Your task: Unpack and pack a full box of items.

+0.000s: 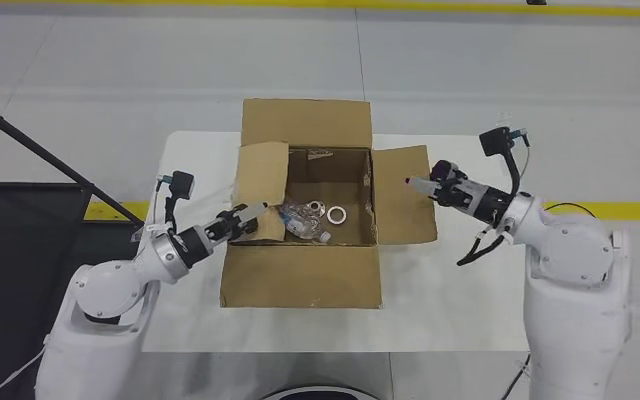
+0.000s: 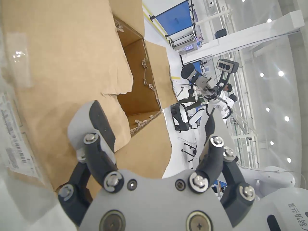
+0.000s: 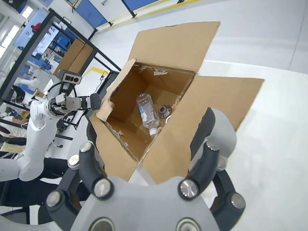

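Top view, one box (image 1: 300, 275) (open), one bottle (image 1: 300, 222), two rings (image 1: 338, 214)

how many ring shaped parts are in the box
2. The smaller ring lies on the box floor next to the plastic bottle; the larger ring sits beside it, farther from the bottle. Others may be hidden under the bottle.
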